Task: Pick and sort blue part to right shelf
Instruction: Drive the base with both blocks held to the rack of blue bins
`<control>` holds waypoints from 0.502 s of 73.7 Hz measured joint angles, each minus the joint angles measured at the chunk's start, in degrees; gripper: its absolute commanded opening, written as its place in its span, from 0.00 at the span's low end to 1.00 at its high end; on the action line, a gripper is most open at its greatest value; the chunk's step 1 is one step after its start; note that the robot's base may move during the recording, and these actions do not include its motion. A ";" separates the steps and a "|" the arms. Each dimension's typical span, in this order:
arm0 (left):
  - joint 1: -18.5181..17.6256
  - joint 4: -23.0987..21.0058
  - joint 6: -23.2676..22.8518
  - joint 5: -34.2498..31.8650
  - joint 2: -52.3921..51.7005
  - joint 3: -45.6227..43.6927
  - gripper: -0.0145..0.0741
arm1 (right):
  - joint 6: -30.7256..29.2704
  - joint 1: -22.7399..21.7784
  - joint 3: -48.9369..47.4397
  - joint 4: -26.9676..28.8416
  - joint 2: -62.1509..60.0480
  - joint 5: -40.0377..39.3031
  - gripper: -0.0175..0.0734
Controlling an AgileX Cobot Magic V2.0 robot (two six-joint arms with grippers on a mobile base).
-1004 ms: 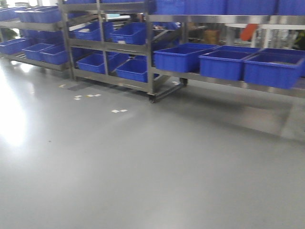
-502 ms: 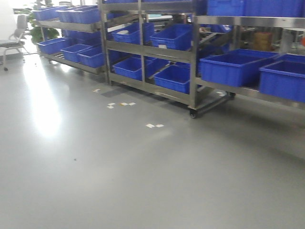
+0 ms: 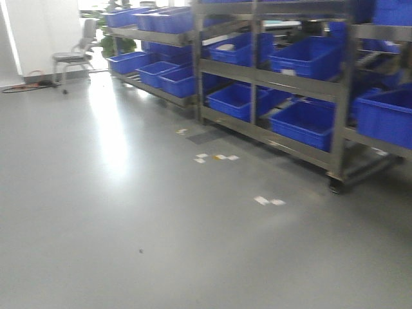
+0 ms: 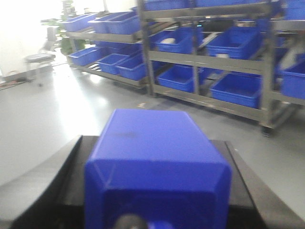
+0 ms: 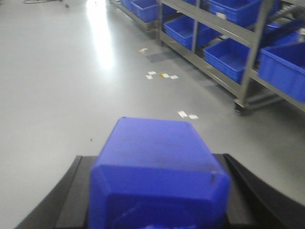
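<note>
Glossy grey floor (image 3: 129,244) with tape marks (image 3: 269,201), steel racks (image 3: 257,77) of blue bins (image 3: 302,122), chair (image 3: 74,58) back left. The right shelf (image 3: 376,140) sits at the front view's right edge. Left jaws are clamped on a blue part (image 4: 157,157), and right jaws likewise on a second blue part (image 5: 157,162), both well apart from the racks.

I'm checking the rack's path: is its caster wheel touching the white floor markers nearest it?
Apart. The exterior front-facing view shows bare grey floor between the caster wheel and the white floor markers; the right wrist view agrees.
</note>
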 measured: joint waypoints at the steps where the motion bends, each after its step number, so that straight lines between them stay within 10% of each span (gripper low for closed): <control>1: 0.00 0.00 0.00 0.00 0.00 0.00 0.47 | 0.00 0.00 0.00 0.00 0.00 0.00 0.42; 37: 0.00 0.00 0.00 0.00 0.00 0.00 0.47 | 0.00 0.00 0.00 0.00 0.00 0.00 0.42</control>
